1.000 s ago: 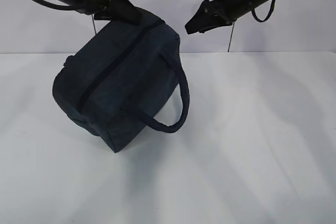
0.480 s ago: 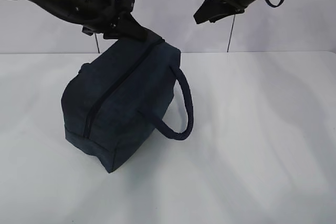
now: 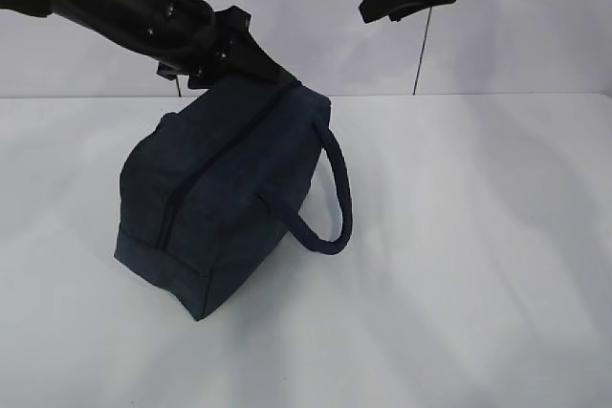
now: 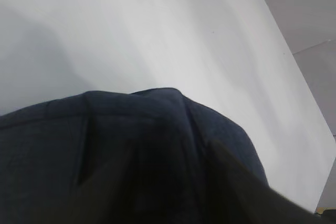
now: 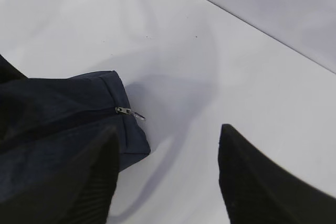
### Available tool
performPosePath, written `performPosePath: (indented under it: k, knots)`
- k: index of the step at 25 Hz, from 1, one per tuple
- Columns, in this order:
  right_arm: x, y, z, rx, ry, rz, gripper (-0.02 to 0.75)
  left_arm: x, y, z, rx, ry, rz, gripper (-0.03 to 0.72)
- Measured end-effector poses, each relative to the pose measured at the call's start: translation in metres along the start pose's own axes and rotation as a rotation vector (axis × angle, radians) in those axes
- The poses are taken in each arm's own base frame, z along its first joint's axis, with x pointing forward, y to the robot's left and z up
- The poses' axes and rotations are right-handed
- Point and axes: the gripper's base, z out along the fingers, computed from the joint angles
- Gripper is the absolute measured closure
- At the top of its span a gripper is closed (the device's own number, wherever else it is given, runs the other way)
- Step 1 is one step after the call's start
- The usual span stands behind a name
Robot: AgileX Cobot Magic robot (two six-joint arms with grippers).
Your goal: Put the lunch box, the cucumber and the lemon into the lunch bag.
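Note:
The dark navy lunch bag (image 3: pixel 229 188) rests on the white table (image 3: pixel 478 255), its zipper (image 3: pixel 206 174) shut along the top and its loop handle (image 3: pixel 337 188) hanging on the right side. My left gripper (image 3: pixel 271 74) is pressed against the bag's far top end. In the left wrist view the bag's fabric (image 4: pixel 131 140) fills the space at the dark, blurred fingers (image 4: pixel 239 190), so their state does not show. My right gripper (image 3: pixel 371 9) hangs high above the table, open and empty (image 5: pixel 168 129), with the bag's metal zipper pull (image 5: pixel 131 113) below it. Lunch box, cucumber and lemon are out of view.
A pale wall (image 3: pixel 535 45) runs behind the table. A thin dark vertical rod (image 3: pixel 419 54) stands at the back. In the left wrist view the table's edge (image 4: pixel 310 108) and the pale wall lie to the right.
The bag has come down from a lifted, tilted pose and now rests on the table. The left arm shifted right with it. The right gripper has risen towards the frame's top.

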Motion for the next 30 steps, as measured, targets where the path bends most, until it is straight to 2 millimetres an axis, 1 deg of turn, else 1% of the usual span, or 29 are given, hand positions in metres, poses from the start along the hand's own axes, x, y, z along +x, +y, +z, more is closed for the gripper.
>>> performPosePath:
  k: [2,4,5,7,10,12,15,17,21,25,27,28,30]
  knots:
    - [-0.001,0.001,-0.003,0.008,0.005,0.005,0.280,0.000,0.000,0.001,0.001,0.003,-0.001,0.255]
    - [-0.002,0.003,-0.006,0.019,0.006,0.014,0.280,0.001,0.000,0.001,0.005,0.010,0.000,0.173]
    - [-0.003,0.004,-0.008,0.027,0.006,0.015,0.280,0.002,0.000,0.001,0.011,0.018,0.000,0.148]
    - [-0.005,0.008,-0.013,0.047,0.012,0.022,0.280,0.003,0.001,-0.001,0.020,0.034,-0.003,0.127]
    - [-0.010,0.017,-0.024,0.082,0.018,0.024,0.279,0.001,-0.002,-0.015,0.037,0.044,0.006,0.115]
    - [-0.010,0.027,-0.030,0.088,0.030,0.018,0.279,-0.002,-0.007,-0.029,0.049,0.039,0.017,0.113]
    - [-0.011,0.044,-0.039,0.097,0.048,0.001,0.279,-0.008,-0.019,-0.057,0.041,0.014,0.055,0.112]
    - [-0.011,0.055,-0.043,0.097,0.061,-0.001,0.279,-0.009,-0.027,-0.075,0.001,0.011,0.091,0.111]
    - [-0.006,0.081,-0.053,0.102,0.094,-0.003,0.279,-0.002,-0.048,-0.108,-0.095,0.080,0.151,0.109]
    - [0.005,0.110,-0.063,0.124,0.152,0.000,0.279,0.009,-0.063,-0.138,-0.210,0.164,0.148,0.118]
    - [0.014,0.125,-0.066,0.126,0.187,0.003,0.279,0.012,-0.068,-0.152,-0.285,0.164,0.136,0.131]
    - [0.018,0.133,-0.071,0.133,0.196,0.002,0.279,0.014,-0.071,-0.160,-0.325,0.156,0.131,0.139]
    - [0.029,0.146,-0.077,0.153,0.228,0.010,0.279,0.017,-0.082,-0.177,-0.386,0.128,0.138,0.147]
